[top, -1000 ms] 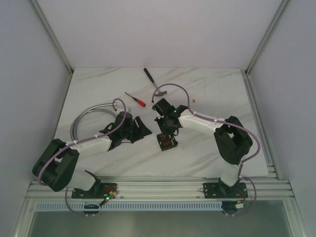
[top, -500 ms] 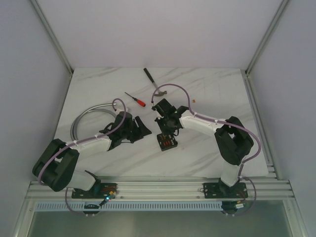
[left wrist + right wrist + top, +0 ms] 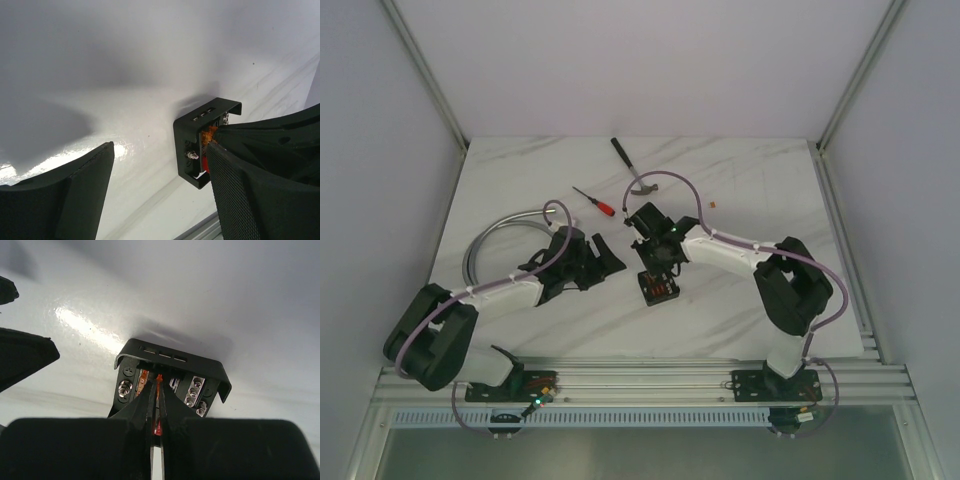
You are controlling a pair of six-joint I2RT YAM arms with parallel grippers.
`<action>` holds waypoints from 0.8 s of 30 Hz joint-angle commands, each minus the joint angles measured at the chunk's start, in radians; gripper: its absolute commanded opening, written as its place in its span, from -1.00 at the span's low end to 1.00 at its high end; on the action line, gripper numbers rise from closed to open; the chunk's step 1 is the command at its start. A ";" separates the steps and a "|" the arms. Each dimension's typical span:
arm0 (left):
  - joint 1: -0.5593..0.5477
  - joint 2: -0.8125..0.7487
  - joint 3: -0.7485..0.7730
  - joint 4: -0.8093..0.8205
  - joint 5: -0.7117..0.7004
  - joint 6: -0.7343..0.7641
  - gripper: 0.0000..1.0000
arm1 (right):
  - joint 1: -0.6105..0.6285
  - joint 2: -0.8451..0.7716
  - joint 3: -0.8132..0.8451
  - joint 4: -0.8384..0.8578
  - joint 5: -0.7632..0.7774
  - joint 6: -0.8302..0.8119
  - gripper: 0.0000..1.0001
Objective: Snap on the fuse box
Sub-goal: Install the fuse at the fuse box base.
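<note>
White marbled table (image 3: 750,180) between plain white walls (image 3: 650,60).

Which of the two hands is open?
The left hand, its fingers spread wide near the fuse box; the right hand is pinched shut over it.

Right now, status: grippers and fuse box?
Left gripper open, empty, near fuse box. Right gripper shut on orange fuse, tips in box. Screwdriver, hammer apart, not blocking.
</note>
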 commanded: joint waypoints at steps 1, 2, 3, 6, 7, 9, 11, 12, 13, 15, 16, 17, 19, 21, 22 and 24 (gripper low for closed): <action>0.010 -0.025 -0.008 -0.014 -0.023 0.016 0.67 | 0.032 0.101 -0.196 -0.233 0.060 -0.047 -0.99; 0.012 -0.025 -0.007 -0.015 -0.023 0.017 0.67 | 0.039 0.104 -0.206 -0.229 0.052 -0.047 -0.99; 0.012 -0.025 -0.008 -0.016 -0.024 0.016 0.68 | 0.041 0.112 -0.209 -0.223 0.046 -0.049 -0.99; 0.013 -0.025 -0.008 -0.017 -0.023 0.015 0.68 | 0.042 0.166 -0.181 -0.212 0.053 -0.053 -0.99; 0.012 -0.025 -0.009 -0.017 -0.023 0.015 0.68 | 0.042 0.184 -0.170 -0.205 0.051 -0.055 -0.99; 0.013 -0.028 -0.012 -0.019 -0.025 0.014 0.68 | 0.042 0.224 -0.145 -0.199 0.056 -0.055 -0.99; 0.013 -0.033 -0.014 -0.022 -0.025 0.014 0.68 | 0.039 0.246 -0.136 -0.196 0.079 -0.050 -0.99; 0.013 -0.035 -0.015 -0.024 -0.026 0.015 0.68 | 0.036 0.242 -0.138 -0.197 0.095 -0.047 -0.99; 0.014 -0.038 -0.018 -0.026 -0.027 0.015 0.69 | 0.033 0.228 -0.142 -0.196 0.108 -0.043 -0.99; 0.013 -0.045 -0.021 -0.028 -0.026 0.017 0.69 | 0.031 0.171 -0.146 -0.194 0.129 -0.044 -0.98; 0.013 -0.051 -0.022 -0.028 -0.024 0.018 0.69 | 0.029 0.137 -0.143 -0.194 0.132 -0.045 -0.97; 0.013 -0.054 -0.022 -0.027 -0.022 0.022 0.69 | 0.029 0.099 -0.138 -0.196 0.125 -0.051 -0.96; 0.013 -0.057 -0.019 -0.027 -0.017 0.030 0.69 | 0.028 0.053 -0.118 -0.196 0.104 -0.068 -0.92; 0.013 -0.058 -0.016 -0.027 -0.005 0.036 0.70 | 0.028 0.024 -0.090 -0.195 0.086 -0.077 -0.88; 0.013 -0.058 -0.014 -0.027 -0.001 0.037 0.71 | 0.029 0.012 -0.069 -0.191 0.078 -0.077 -0.86; 0.013 -0.062 -0.016 -0.027 0.003 0.039 0.72 | 0.028 -0.011 -0.036 -0.181 0.068 -0.072 -0.82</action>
